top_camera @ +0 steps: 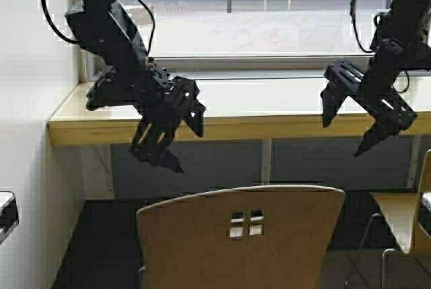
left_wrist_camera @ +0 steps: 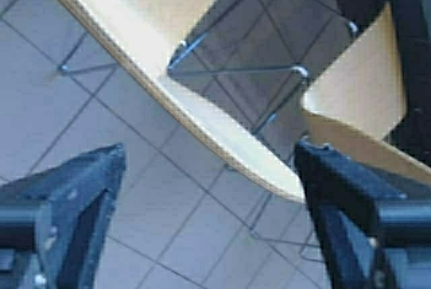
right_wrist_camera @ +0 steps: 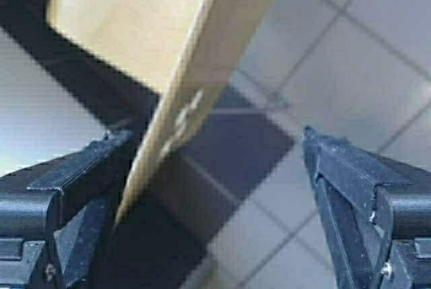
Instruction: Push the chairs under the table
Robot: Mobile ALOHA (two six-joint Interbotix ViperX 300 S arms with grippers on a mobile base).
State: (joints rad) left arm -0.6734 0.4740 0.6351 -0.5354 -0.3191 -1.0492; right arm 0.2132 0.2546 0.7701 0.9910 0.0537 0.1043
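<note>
A tan plywood chair with four small square cutouts stands in front of me, its back toward me, drawn out from the table. A second chair shows at the right edge. My left gripper hangs open above the near chair's left side, holding nothing. My right gripper hangs open in front of the table edge, between the two chairs. In the left wrist view the chair's back edge passes below the open gripper. The right wrist view shows the chair back below the open gripper.
A white wall stands close on the left beside the table's end. A large window runs behind the table. The floor is grey tile. Chrome chair legs show under the seats.
</note>
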